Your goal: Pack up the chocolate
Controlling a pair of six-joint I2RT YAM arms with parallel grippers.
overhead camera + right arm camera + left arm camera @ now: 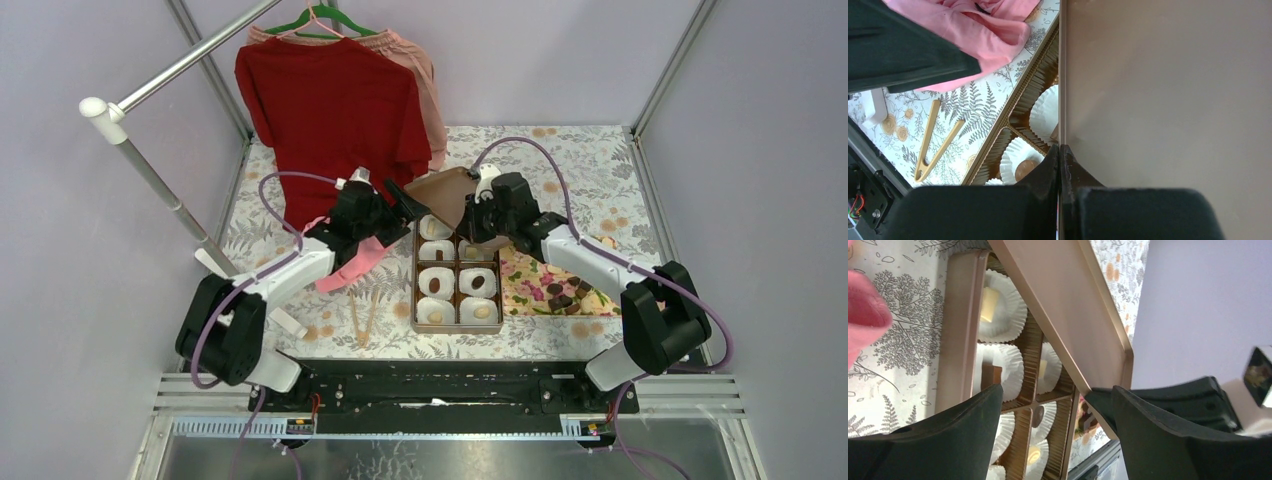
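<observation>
- The right gripper point(1060, 150) was pinched tight on the thin edge of a tan lid point(445, 195), holding it tilted above the far end of the box point(414, 290).
- The left gripper point(1045, 395) had its fingers spread wide. A corner of the lid was beyond the fingers, touching neither.
- The chocolates point(478, 283) sat in white paper cups point(437, 250) in the box's two columns of compartments, some dark and some pale.
- More chocolates lay loose on a flowered tray point(520, 275) just right of the box, under the right arm.
- The near two rows of the box stood uncovered, and the lid's lower edge hung over the far rows.
- A pink cloth point(350, 268) lay just beside the box's left wall, beneath the left arm.
- A red shirt point(330, 110) hung close behind the left gripper.
- Wooden tongs point(362, 320) lay on the fern-print tablecloth point(590, 170), apart from the box's near left corner.
</observation>
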